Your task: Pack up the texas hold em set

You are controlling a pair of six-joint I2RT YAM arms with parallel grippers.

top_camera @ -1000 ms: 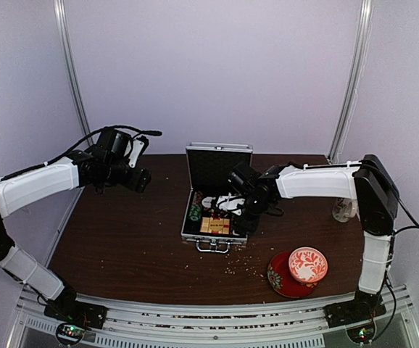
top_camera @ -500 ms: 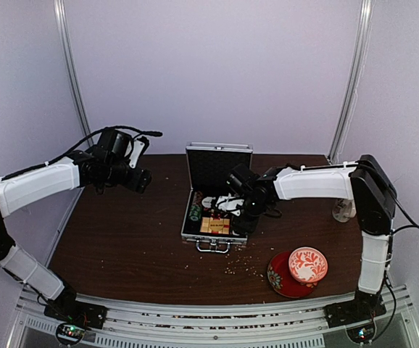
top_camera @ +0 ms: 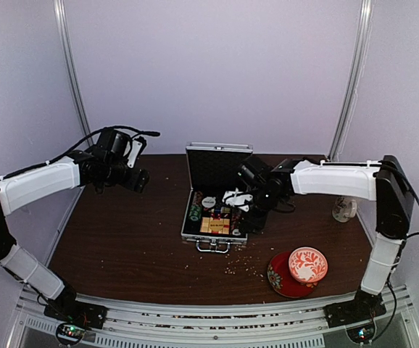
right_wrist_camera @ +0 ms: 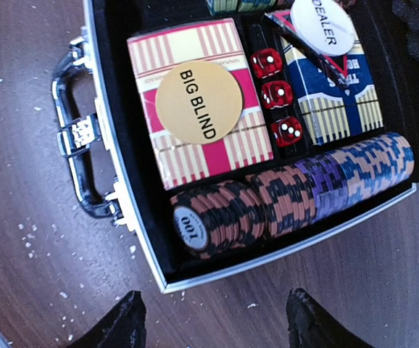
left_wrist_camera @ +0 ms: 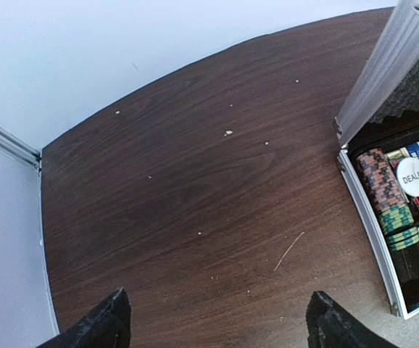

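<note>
Your small silver aluminium briefcase [top_camera: 218,168] lies open at the table's centre. Its black-lined lid stands at 12 o'clock, its silver handle [right_wrist_camera: 79,156] points to 6, and its long axis runs 9 to 3. It holds a red-tan striped card box [right_wrist_camera: 162,69], red dice [right_wrist_camera: 275,94] and a row of dark chips [right_wrist_camera: 289,196]. The right gripper [right_wrist_camera: 213,326] hovers at its 3 o'clock edge, fingers spread and empty. The left gripper [left_wrist_camera: 217,326], well off at 9 o'clock, is spread and empty too.

BIG BLIND disc [right_wrist_camera: 198,101], DEALER button [right_wrist_camera: 322,25], chip [right_wrist_camera: 190,220] apparently marked 100.
</note>
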